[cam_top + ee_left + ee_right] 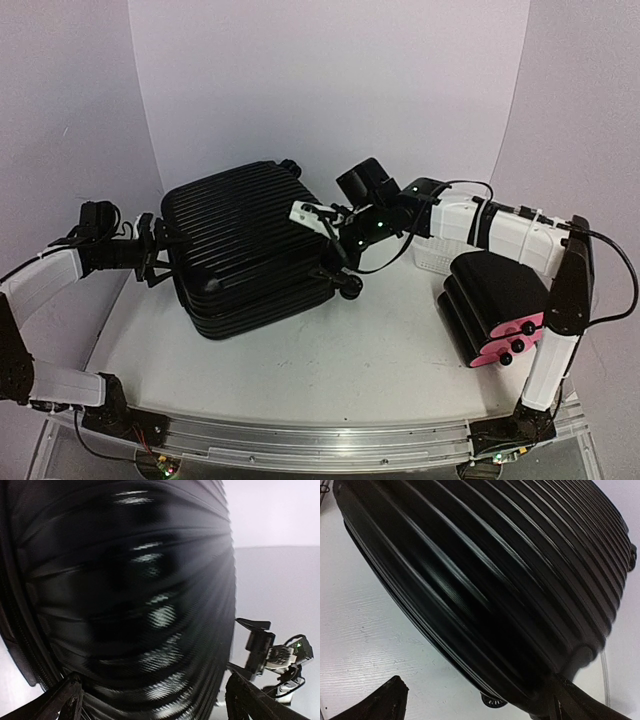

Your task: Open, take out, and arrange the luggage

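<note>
Claws spread wide: left gripper (155, 252) at centre-left, right gripper (335, 250) mid-frame, flanking the closed luggage (245, 240); I reckon I'm steadying it before working the seam open.

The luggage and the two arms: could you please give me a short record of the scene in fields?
luggage: closed, lying flat on the table, wheels on its right side
left arm: jaws open, at the luggage's left edge; contact unclear
right arm: jaws open, at the wheeled corner; contact unclear
box with pink drawer fronts: right of the luggage, apart from it
white basket: partly hidden by the right arm
task progress: luggage not yet opened
</note>
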Motion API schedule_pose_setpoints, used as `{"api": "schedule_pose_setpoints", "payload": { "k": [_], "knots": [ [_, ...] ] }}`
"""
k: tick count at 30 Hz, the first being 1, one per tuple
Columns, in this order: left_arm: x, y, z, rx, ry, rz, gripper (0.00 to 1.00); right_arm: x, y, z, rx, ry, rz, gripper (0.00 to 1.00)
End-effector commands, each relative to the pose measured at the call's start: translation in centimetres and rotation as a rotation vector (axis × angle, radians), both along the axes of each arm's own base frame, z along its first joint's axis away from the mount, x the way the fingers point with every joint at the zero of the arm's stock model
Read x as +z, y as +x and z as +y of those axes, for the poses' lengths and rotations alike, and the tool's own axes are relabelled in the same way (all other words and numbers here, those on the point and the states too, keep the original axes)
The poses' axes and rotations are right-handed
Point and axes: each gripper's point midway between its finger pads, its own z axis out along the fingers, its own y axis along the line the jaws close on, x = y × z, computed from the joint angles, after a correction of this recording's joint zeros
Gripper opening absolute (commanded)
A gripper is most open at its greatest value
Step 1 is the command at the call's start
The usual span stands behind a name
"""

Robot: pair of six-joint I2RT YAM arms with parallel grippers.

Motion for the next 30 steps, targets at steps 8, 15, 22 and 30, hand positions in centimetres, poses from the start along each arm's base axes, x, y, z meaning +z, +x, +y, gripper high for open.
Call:
{"api": "schedule_pose_setpoints", "payload": {
  "k": [8,15,22,30],
  "knots": [
    [7.7,0.8,-3.9,-0.177,-0.045,-0.249,0.97,4.4,-5.6,7.3,0.1,0.036,-0.182,0.98],
    [10.0,5.7,-0.1,-0.041,0.211,-0.265,0.97,4.2,-6.0,6.3,-0.242,0.235,0.161,0.98],
    [15.3,15.4,1.0,0.014,0.335,-0.42,0.91,1.0,-2.6,1.0,-0.711,0.431,0.686,0.98],
    [12.4,24.0,2.8,0.136,0.773,-0.476,0.98,0.5,0.7,-1.7,-0.885,0.562,0.778,0.98]
  ]
}}
